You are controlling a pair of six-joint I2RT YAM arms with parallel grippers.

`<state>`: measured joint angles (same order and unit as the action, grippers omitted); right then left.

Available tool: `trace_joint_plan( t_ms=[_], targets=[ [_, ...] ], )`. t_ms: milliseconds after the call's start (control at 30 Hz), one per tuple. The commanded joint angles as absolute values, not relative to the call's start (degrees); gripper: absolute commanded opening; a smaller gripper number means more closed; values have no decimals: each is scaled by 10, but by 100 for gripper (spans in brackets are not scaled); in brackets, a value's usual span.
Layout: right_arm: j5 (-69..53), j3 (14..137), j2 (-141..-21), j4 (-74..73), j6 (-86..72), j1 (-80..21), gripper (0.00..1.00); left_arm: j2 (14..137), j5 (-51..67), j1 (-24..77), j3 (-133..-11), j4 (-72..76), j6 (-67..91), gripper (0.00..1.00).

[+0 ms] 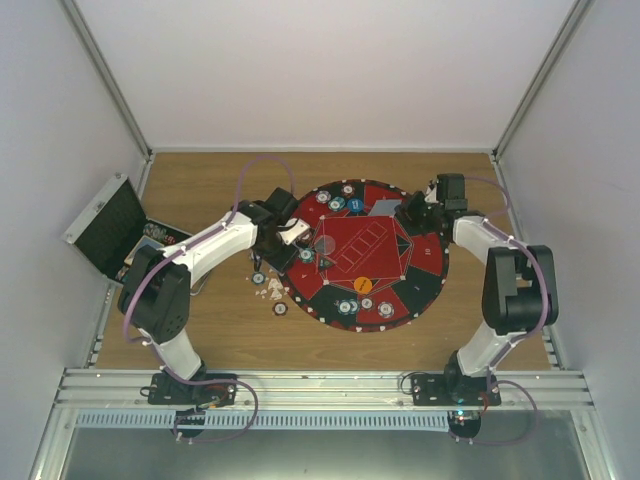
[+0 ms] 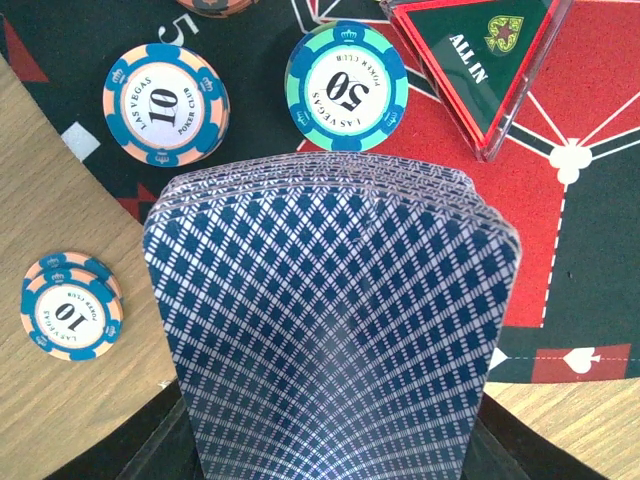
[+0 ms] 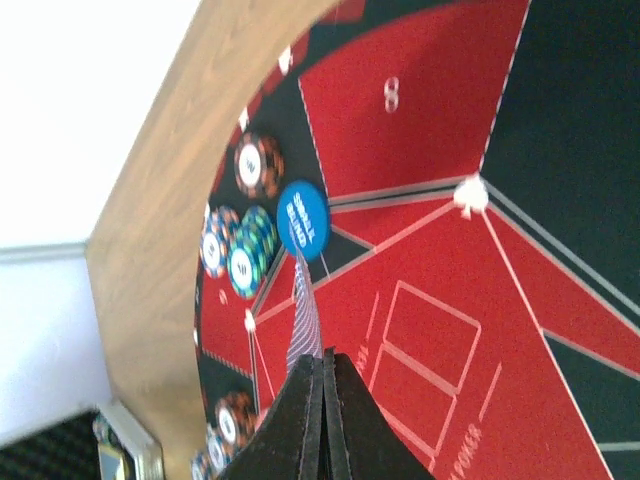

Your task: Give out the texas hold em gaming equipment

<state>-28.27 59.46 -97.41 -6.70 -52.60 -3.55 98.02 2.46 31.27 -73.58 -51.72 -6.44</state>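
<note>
My left gripper is shut on a deck of blue-checked playing cards, which fills the left wrist view and hides the fingers. It hovers at the mat's left edge, just short of a 10 chip and a 50 chip. My right gripper is shut on a single playing card, seen edge-on and pointing toward the blue small-blind disc. From above, that card hangs over the mat's far side. Chip stacks sit near the disc.
The round red-and-black mat lies mid-table, with an orange disc and chips near its front. A clear ALL IN triangle rests on it. Loose chips lie on the wood to its left. The open black case stands far left.
</note>
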Motion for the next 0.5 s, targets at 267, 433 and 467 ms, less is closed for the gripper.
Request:
trace_joint_plan(
  t_ms=[267,433,467],
  targets=[
    [-128,664,-1051,12,-624,-68,1,949,15,311,-724,-515,-56,50],
    [-101,690,-1094,20,-645,-84,1,945,12,310,-722,-515,-55,50],
    [-91,692,-1102,23,-650,-88,0,944,12,310,-722,-515,-55,50]
  ],
)
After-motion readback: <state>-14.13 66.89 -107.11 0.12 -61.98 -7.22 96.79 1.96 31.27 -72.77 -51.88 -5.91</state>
